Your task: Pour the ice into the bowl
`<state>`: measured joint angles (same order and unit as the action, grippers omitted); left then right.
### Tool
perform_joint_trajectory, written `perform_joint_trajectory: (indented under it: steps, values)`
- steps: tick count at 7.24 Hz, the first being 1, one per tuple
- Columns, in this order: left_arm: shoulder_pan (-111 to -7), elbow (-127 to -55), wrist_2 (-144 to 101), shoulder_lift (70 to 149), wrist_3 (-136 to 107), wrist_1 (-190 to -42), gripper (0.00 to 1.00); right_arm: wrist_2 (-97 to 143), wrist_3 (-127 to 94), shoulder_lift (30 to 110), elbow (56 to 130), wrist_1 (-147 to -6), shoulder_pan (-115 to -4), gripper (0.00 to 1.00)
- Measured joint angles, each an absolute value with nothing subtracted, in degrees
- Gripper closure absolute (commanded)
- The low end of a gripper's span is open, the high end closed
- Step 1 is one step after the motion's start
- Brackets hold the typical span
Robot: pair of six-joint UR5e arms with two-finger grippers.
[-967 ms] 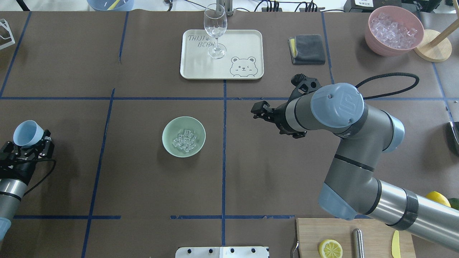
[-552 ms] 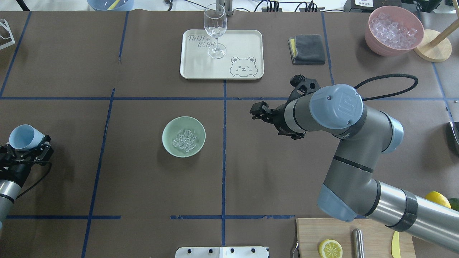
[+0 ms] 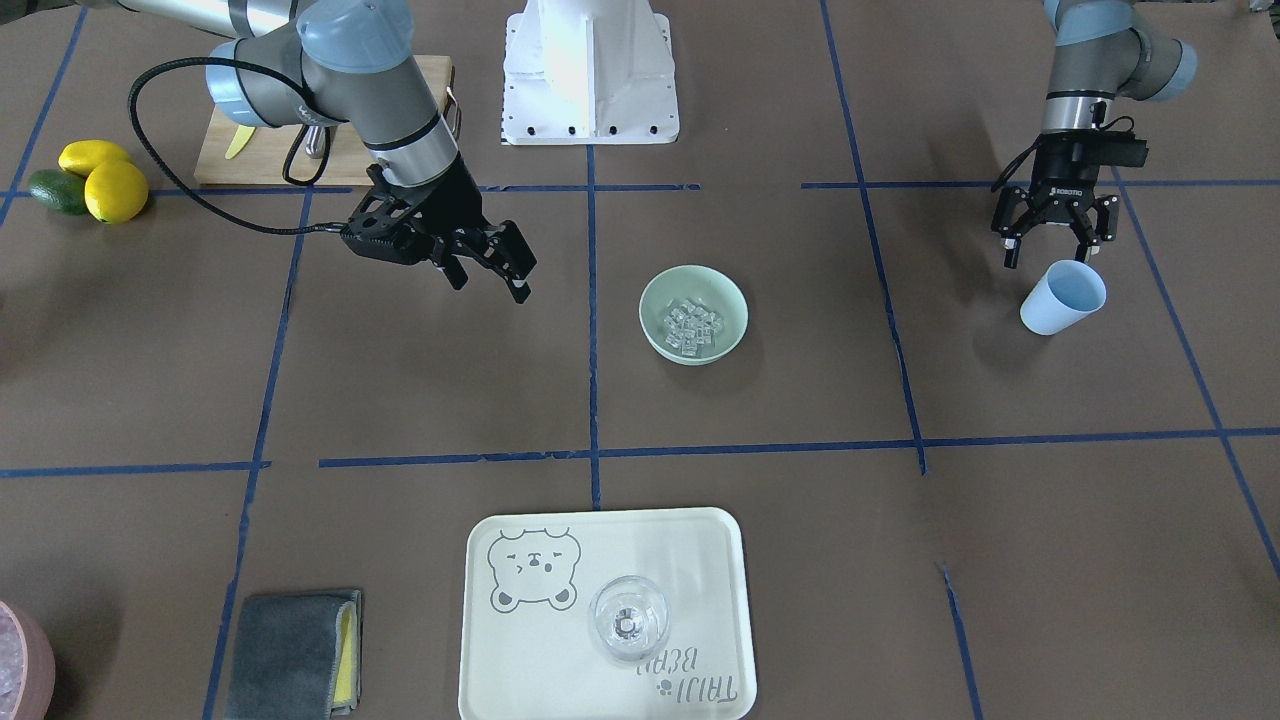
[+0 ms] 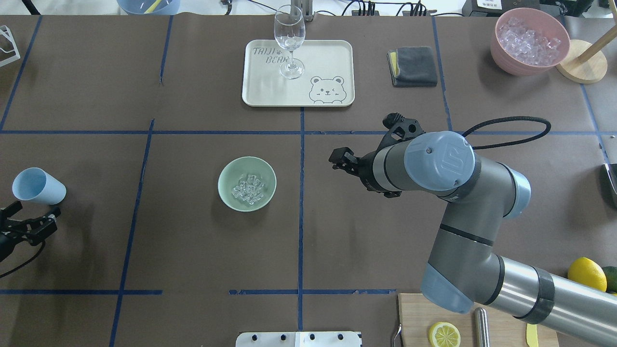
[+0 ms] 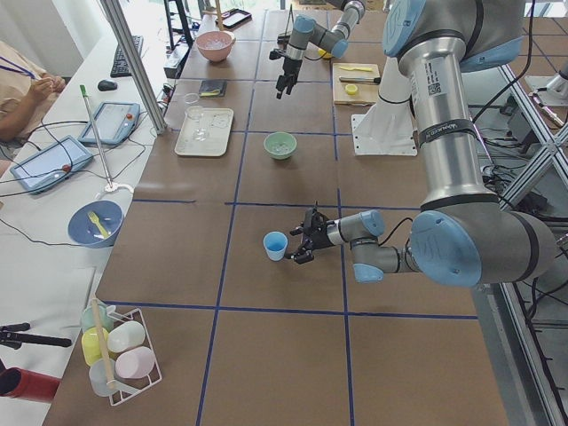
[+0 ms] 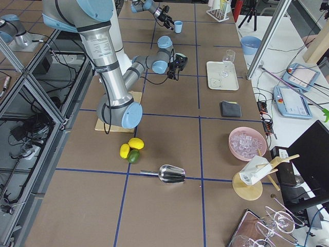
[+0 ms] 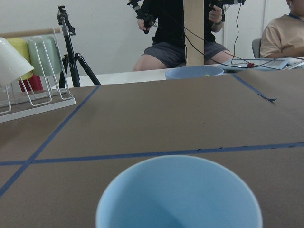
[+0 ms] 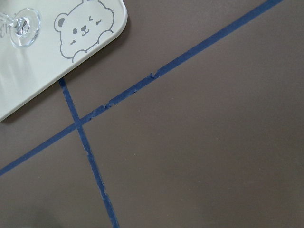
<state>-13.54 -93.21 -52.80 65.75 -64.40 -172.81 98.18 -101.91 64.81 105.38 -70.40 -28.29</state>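
The pale mint-green bowl (image 4: 247, 183) stands near the table's middle, also in the front view (image 3: 693, 314) and the left view (image 5: 280, 145). The ice (image 4: 248, 188) lies inside it as a small heap of clear cubes (image 3: 692, 325). A light blue cup (image 4: 37, 185) stands upright and empty at the table's left edge (image 3: 1063, 297) (image 7: 178, 194). My left gripper (image 4: 34, 210) is open just in front of the cup, not touching it (image 3: 1050, 252). My right gripper (image 4: 337, 159) is open and empty above the table to the right of the bowl (image 3: 492, 277).
A cream bear tray (image 4: 332, 53) at the back centre bears a wine glass (image 4: 289, 41). A grey cloth (image 4: 412, 66) and a pink container of ice (image 4: 529, 41) are at the back right. A cutting board (image 4: 501, 318) with a lemon half, and lemons (image 4: 587, 272), are at the front right.
My left gripper let go of the light blue cup, which now stands on the table, and drew back towards the robot. My right gripper moved a little nearer the robot and towards the bowl.
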Motion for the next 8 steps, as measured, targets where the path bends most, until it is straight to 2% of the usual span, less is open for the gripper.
perform_joint_trajectory:
  steps: [4, 6, 8]
  values:
    - [-18.7, -97.0, -73.5, 58.4, -51.7, -173.8, 0.0, 97.6, -103.4, 60.3, 103.6, -70.6, -26.8, 0.0]
    - [-27.4, -97.4, -83.9, 58.6, -44.5, -173.9, 0.0, 97.6, -104.1, 54.2, 96.8, -70.7, -26.4, 0.0]
    - [-41.0, -97.2, -99.5, 60.8, -37.1, -173.4, 0.0, 97.6, -104.1, 47.1, 88.8, -70.8, -25.3, 0.0]
